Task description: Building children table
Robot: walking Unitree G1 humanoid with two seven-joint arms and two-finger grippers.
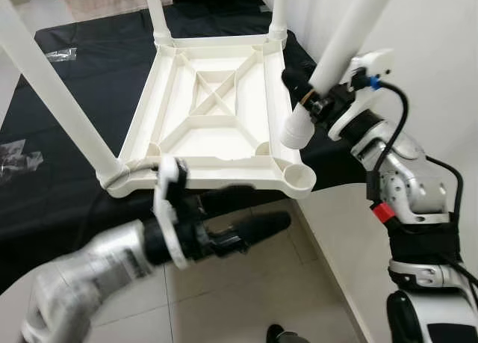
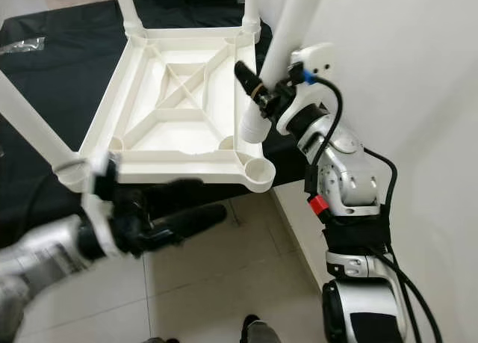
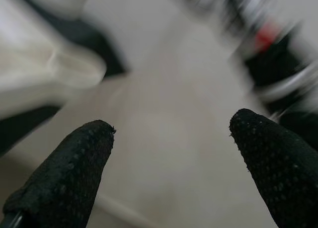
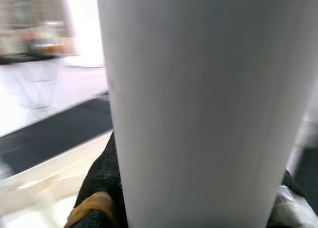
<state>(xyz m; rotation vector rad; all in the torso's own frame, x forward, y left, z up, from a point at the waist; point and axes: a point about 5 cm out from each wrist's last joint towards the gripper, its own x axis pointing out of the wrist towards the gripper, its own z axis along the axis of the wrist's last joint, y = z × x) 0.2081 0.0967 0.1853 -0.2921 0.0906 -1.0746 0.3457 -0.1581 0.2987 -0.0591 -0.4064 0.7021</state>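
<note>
The white ribbed plastic tabletop (image 1: 216,111) lies upside down on black sheeting (image 1: 67,96). Three legs are seated; the socket at 5 o'clock (image 1: 301,178) remains empty. The fourth white tubular leg (image 1: 328,66) is pinched in the right gripper (image 1: 310,96) jaws just above it. The left gripper (image 1: 250,227) jaws are spread, empty.

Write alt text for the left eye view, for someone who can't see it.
The right gripper holds a white table leg just above the empty corner socket of an upside-down white children's table top on a black sheet. Three legs are already fitted; the left gripper hovers below the near edge.
</note>
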